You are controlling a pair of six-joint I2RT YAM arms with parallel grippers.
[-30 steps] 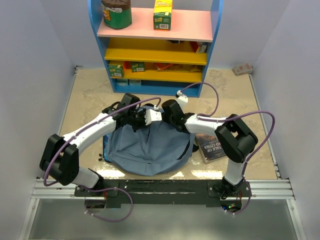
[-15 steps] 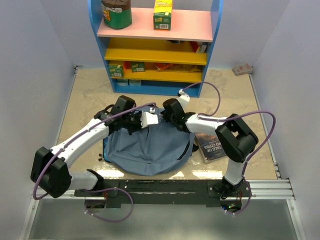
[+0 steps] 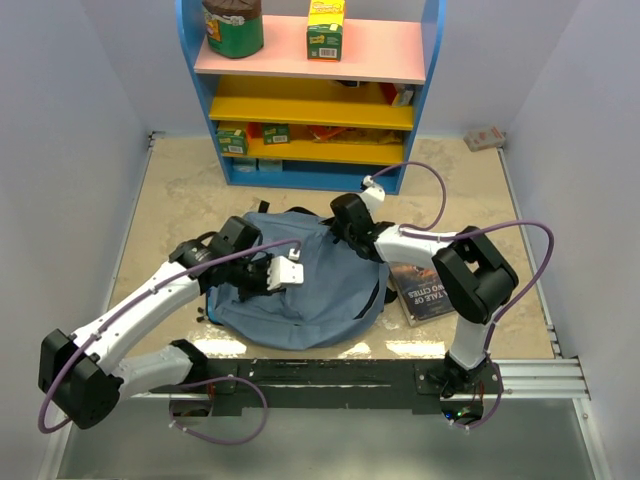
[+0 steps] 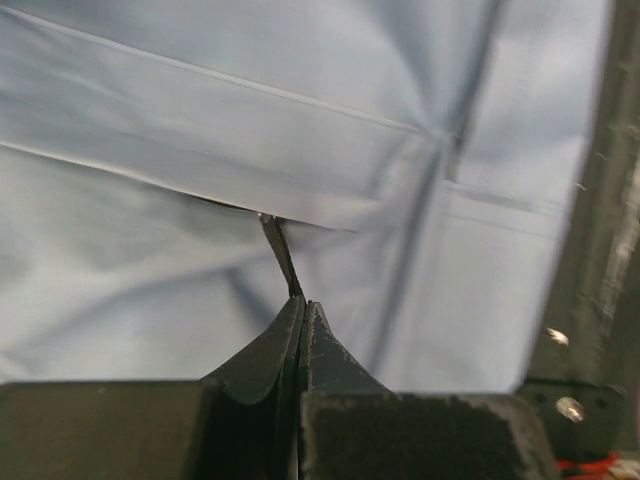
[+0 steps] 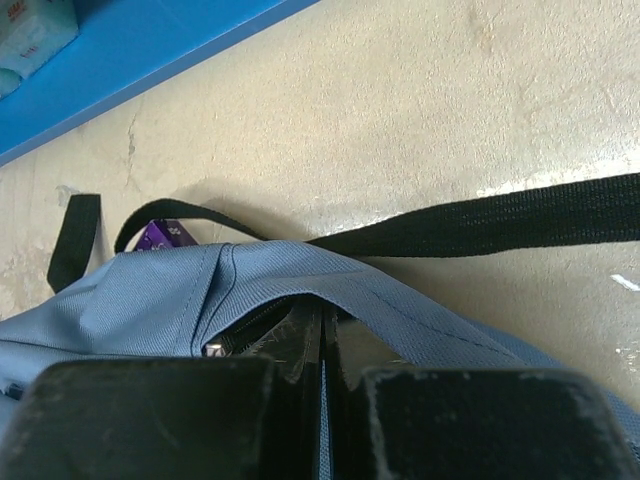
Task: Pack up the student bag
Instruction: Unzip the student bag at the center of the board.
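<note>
The grey-blue student bag [image 3: 310, 285] lies flat in the middle of the floor, and its fabric fills the left wrist view [image 4: 200, 150]. My left gripper [image 3: 265, 275] is over the bag's left part. In its wrist view the left gripper [image 4: 302, 302] is shut on a thin dark zipper pull [image 4: 278, 250]. My right gripper [image 3: 340, 216] is at the bag's far right edge. In its wrist view the right gripper [image 5: 322, 312] is shut on the bag's fabric [image 5: 150, 300] under a flap by the zipper. A black strap [image 5: 500, 225] trails on the floor.
A book [image 3: 425, 290] lies right of the bag. A blue shelf unit [image 3: 310, 90] with boxes and a jar stands at the back, and its base shows in the right wrist view [image 5: 130, 60]. A small box [image 3: 485, 138] lies far right. A purple item [image 5: 165, 235] sits by the bag's edge.
My left gripper has moved from the bag's far edge toward the near left, drawing the zipper pull along. The bag still lies much as before. The right gripper shifted slightly farther back.
</note>
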